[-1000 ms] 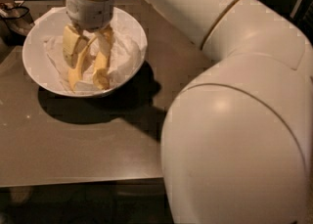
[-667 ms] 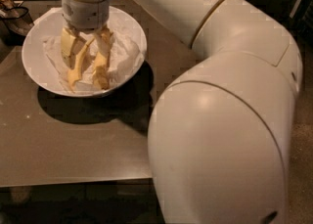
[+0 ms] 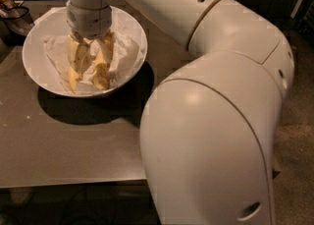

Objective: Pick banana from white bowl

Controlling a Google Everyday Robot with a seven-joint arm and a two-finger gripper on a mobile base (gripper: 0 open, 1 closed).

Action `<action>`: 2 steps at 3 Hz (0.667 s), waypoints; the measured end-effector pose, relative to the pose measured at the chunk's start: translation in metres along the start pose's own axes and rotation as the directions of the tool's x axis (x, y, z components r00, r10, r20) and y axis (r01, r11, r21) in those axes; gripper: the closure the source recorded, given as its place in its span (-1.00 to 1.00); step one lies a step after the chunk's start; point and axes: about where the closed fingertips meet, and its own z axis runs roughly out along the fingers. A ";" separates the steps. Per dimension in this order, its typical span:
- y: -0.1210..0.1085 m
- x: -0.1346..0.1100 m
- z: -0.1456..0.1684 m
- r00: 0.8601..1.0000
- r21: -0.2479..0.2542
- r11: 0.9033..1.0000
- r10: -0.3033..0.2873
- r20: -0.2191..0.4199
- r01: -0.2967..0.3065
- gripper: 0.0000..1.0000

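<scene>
The white bowl [image 3: 34,67] stands at the far left of the table, lined with crumpled white paper [image 3: 125,52]. My gripper [image 3: 88,74] reaches straight down into the bowl from above, its two yellowish fingers [image 3: 104,57] spread apart with paper showing between them. The banana [image 3: 73,78] shows only as yellow pieces low in the bowl by both fingers. The rest of it blends with the fingers or is hidden by them. I cannot tell whether the fingers touch it.
My large white arm [image 3: 211,121] fills the right half of the view and hides the table's right side. The brown table [image 3: 68,145] has its front edge near the bottom. A dark object [image 3: 12,15] sits behind the bowl at the far left.
My arm has shifted a little to the left, and its elbow reaches further toward the middle. The gripper stays in the bowl in the same spread pose.
</scene>
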 end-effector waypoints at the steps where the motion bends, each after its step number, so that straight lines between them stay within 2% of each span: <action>1: -0.016 0.006 0.006 0.998 0.009 0.998 0.060 -0.013 -0.060 -0.18; 2: -0.024 0.010 0.010 0.995 0.013 0.996 0.092 -0.024 -0.092 -0.18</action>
